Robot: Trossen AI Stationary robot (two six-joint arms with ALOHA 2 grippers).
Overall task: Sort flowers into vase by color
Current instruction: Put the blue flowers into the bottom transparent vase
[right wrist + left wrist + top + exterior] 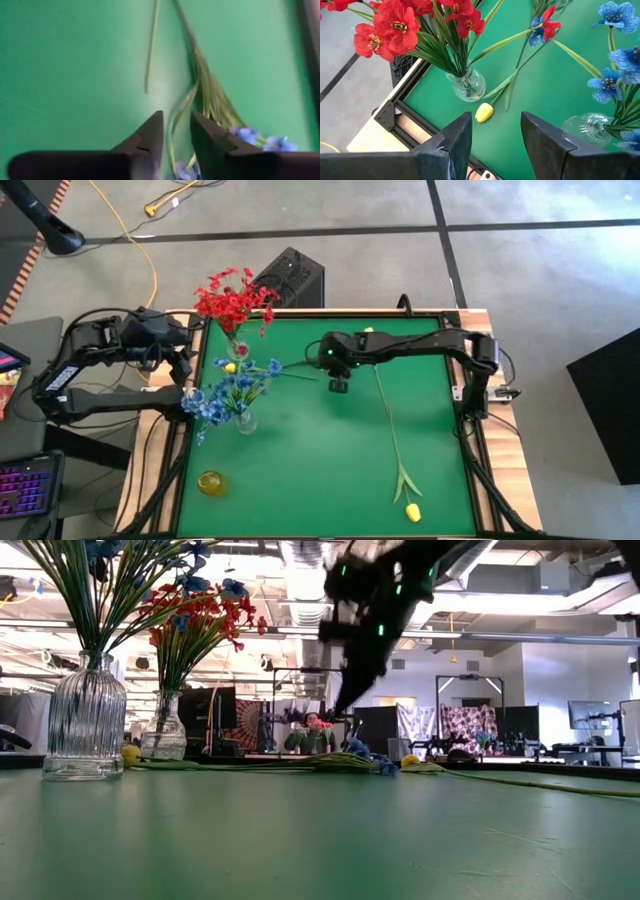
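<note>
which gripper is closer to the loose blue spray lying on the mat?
Right. The right gripper hovers just above the blue spray, empty. The left gripper waits at the mat's left edge beside the red-flower vase.
</note>
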